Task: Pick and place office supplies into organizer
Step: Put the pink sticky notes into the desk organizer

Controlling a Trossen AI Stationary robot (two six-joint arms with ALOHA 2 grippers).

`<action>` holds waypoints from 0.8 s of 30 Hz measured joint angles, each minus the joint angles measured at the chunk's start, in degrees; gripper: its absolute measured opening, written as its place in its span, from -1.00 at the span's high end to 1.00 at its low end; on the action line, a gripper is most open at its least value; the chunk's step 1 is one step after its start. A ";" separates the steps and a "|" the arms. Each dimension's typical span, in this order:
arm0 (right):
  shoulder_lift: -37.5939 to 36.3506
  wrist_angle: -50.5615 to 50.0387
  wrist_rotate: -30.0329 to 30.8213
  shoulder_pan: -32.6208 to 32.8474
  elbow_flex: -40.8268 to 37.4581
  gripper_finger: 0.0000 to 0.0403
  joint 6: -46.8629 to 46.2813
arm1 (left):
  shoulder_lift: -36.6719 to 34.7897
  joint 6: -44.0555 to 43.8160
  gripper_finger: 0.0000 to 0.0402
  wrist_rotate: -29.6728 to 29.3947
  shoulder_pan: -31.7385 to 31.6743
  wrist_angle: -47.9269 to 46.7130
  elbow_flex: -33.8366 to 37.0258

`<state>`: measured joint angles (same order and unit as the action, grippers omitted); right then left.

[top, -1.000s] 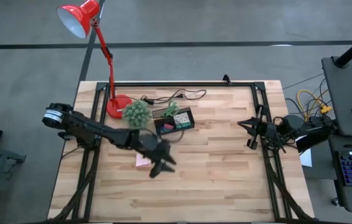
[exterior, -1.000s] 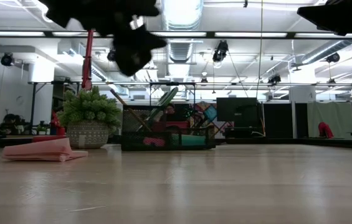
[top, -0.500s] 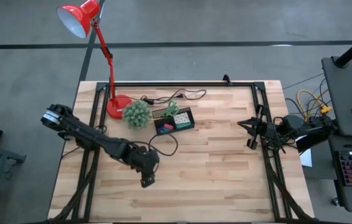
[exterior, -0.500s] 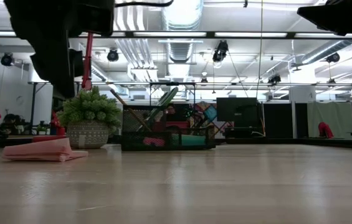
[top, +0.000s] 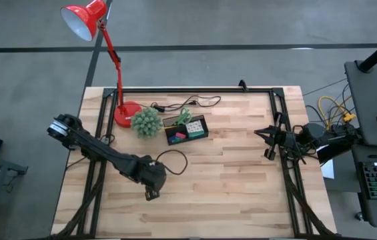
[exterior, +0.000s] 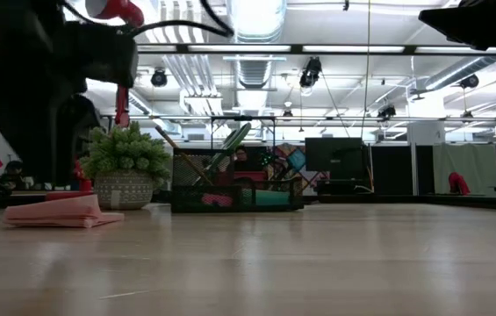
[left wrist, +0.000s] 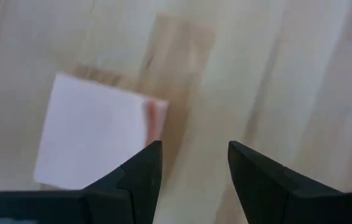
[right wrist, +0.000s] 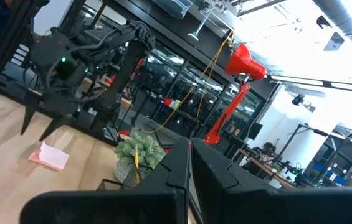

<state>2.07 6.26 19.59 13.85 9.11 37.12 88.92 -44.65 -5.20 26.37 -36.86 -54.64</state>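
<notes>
Left claw [left wrist: 191, 163] poised over the square pink sticky-note pad [left wrist: 91, 138]

Its two dark fingers stand apart, gripping nothing, the pad flat on the pale wooden worktop [top: 241, 173] just beneath; the black compartmented organizer tray [top: 186, 129] sits well apart beside the spiky green ball plant [top: 146, 122], and the right claw [top: 267, 143], fingers together, waits at the worktop's right edge

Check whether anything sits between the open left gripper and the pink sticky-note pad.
Nothing visible does. The left gripper hangs open above the bare table, and the pink sticky-note pad lies flat just beside its fingertips, uncovered. The right gripper waits shut at the table's right edge.
</notes>
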 joint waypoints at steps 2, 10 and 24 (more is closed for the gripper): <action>0.00 -0.02 -0.01 0.02 0.00 0.96 0.00 | 0.39 -0.03 0.16 -0.74 0.01 -0.48 0.55; 0.00 -0.02 -0.01 0.02 0.01 0.96 -0.02 | 2.70 0.06 0.16 -4.40 0.00 -0.27 0.78; 0.00 0.00 -0.01 0.00 0.02 0.96 -0.04 | 6.76 0.08 0.16 -5.35 0.02 -1.80 0.88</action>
<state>2.07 6.26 19.57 13.85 9.12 37.08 95.68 -44.58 -10.55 26.39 -38.65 -53.76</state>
